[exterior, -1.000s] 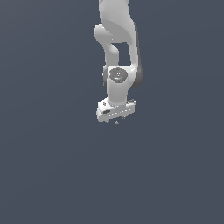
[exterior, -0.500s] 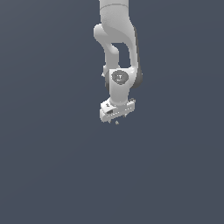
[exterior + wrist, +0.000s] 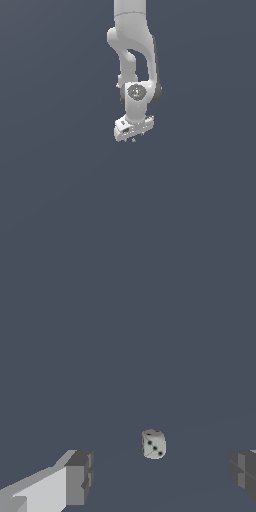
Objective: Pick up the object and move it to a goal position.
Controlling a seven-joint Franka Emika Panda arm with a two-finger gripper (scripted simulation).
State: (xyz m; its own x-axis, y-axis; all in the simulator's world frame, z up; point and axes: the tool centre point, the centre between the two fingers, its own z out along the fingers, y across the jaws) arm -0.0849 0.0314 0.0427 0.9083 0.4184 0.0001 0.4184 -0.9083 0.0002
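Gripper (image 3: pixel 160 476): you are seeing its jaws standing wide apart, gripping nothing. Object (image 3: pixel 153 444), a pale die: lying between the fingers, touching neither. Arm (image 3: pixel 134 65): sinking slightly since a second ago, so you are nearing the grasp.

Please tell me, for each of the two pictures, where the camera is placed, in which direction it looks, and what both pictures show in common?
Exterior view: sits off the arm, apart from it, facing the white Panda arm hanging into frame against plain grey; the end effector is lowest.
Wrist view: sits on the wrist, looking past the end effector at the grey floor; two grey fingertips show, spread wide apart, with a pale die lying between them, untouched.
Shared: the end effector and the die, a mere speck in the exterior view.
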